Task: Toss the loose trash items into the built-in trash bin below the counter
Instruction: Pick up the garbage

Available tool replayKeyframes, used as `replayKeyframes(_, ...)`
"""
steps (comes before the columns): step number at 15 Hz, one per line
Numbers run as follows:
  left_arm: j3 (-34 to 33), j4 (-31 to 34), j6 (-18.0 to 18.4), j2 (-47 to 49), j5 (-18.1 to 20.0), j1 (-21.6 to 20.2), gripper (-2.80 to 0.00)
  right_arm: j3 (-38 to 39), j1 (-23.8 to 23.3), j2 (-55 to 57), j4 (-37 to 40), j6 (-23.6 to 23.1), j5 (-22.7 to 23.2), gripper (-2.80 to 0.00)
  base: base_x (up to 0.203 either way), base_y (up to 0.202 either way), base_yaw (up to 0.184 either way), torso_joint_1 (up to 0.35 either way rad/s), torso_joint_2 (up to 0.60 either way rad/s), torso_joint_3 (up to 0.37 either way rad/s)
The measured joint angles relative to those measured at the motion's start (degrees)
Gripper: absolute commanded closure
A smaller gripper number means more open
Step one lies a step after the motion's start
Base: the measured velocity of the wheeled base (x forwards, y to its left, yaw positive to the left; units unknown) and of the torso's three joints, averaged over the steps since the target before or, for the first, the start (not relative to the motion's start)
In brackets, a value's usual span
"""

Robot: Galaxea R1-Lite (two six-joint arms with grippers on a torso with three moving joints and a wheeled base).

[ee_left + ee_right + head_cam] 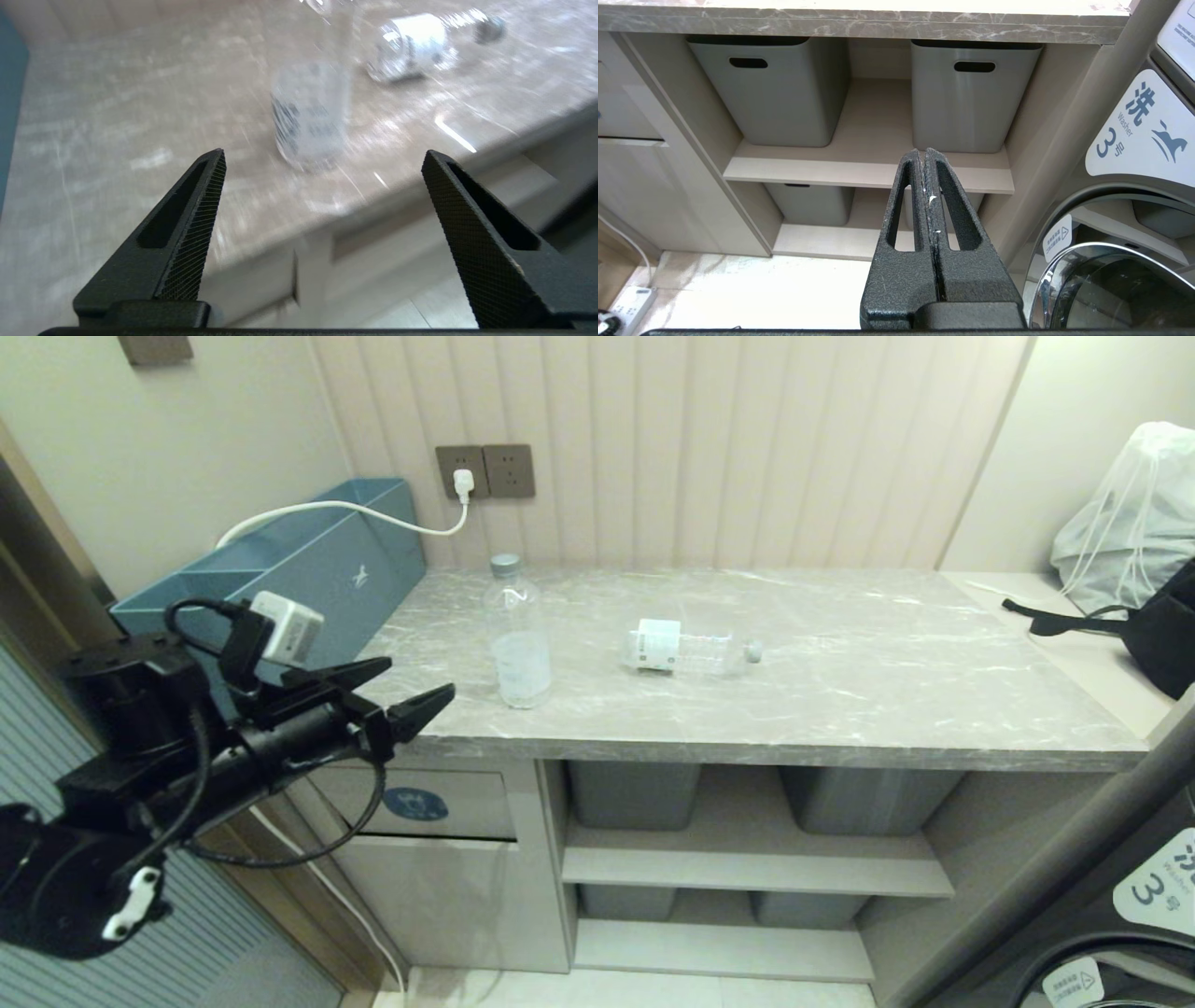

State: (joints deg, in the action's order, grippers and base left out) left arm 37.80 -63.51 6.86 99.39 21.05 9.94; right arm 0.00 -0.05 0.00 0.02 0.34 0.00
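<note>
Two clear plastic bottles are on the marble counter (840, 653). One bottle (516, 635) stands upright near the front edge; it also shows in the left wrist view (310, 114). The other bottle (686, 649) lies on its side further right, its white label toward the standing one (420, 44). My left gripper (420, 683) hangs open and empty in the air left of the counter's front corner, pointing toward the standing bottle. The built-in trash bin (429, 803) with its blue oval sticker sits below the counter, partly behind my left arm. My right gripper (923, 154) is parked low, shut on nothing.
A long teal-blue box (308, 560) stands at the counter's left end, with a white cable (373, 513) running to a wall socket. Grey tubs (775, 88) fill the shelves under the counter. A washer (1134, 196) is on the right, and bags (1139, 523) lie at the far right.
</note>
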Motion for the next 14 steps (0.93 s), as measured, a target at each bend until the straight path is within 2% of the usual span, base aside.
replayKeyframes(2,5.21,-1.89,0.30,5.78,-0.28,0.64,-2.80,0.00,0.00,0.00,0.02,0.01,0.00,0.00,0.000,0.000,0.000,0.000,0.00,0.000)
replayKeyframes(9,21.74,-2.22,0.21,20.45,-1.54,4.08,-2.80,0.00,0.02,0.00,0.00,-0.01,0.00,0.00,0.000,0.000,0.000,0.000,0.00,0.000)
replayKeyframes(14,27.94,-2.09,0.14,25.85,-1.54,4.47,-2.80,0.00,0.02,0.00,0.00,0.01,0.00,0.00,0.000,0.000,0.000,0.000,0.00,0.000)
